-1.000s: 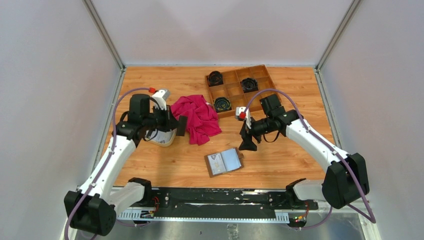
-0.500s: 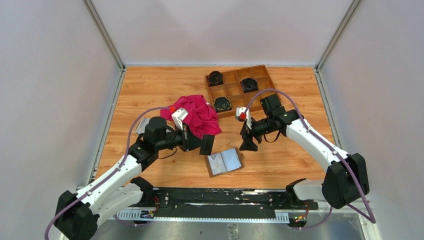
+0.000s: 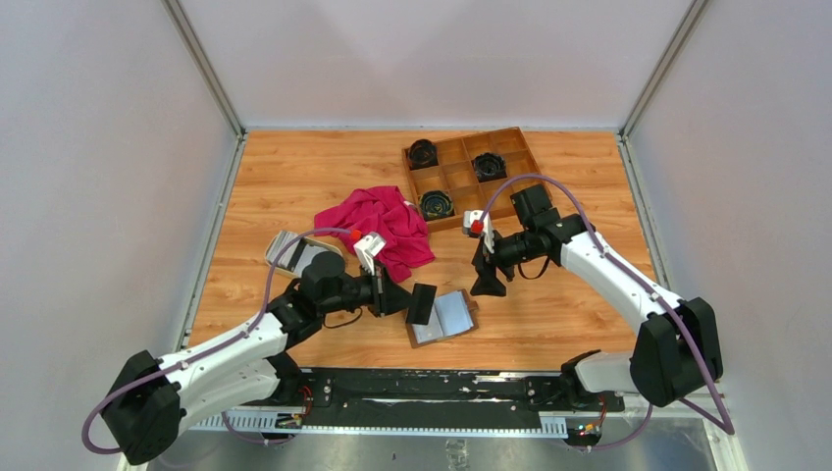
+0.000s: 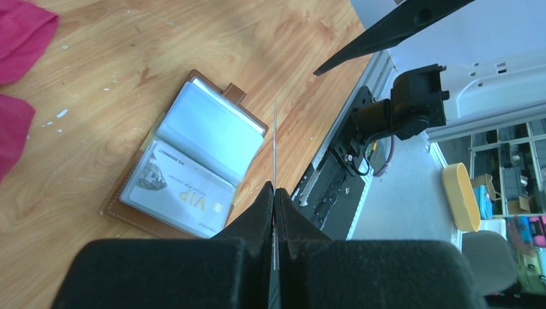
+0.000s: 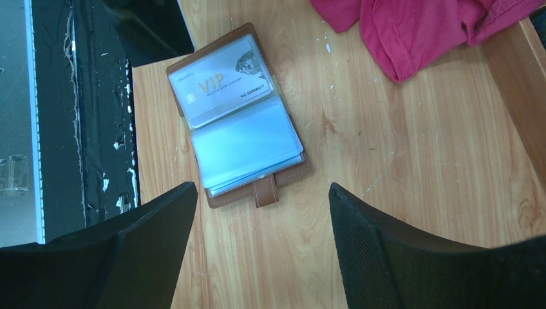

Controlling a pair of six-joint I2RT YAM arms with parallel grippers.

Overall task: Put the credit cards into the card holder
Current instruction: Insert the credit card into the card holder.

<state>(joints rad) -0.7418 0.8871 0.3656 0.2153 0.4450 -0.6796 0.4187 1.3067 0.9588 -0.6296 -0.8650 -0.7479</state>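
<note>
Card holder point(image 5: 248, 145) open flat w/ VIP card point(image 5: 219, 87); 2nd card point(image 4: 275, 141) in fingers point(image 4: 254, 219).

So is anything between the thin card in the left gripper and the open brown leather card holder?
Nothing visible. The left gripper pinches the thin card edge-on right by the open brown leather card holder, whose clear sleeve lies uncovered. The crumpled pink cloth lies off to one side.

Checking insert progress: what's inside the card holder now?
The open card holder shows one VIP card in a clear sleeve; the sleeve by the snap tab looks empty. Sleeves stacked beneath are covered. The left gripper pinches another credit card, not inserted.
</note>
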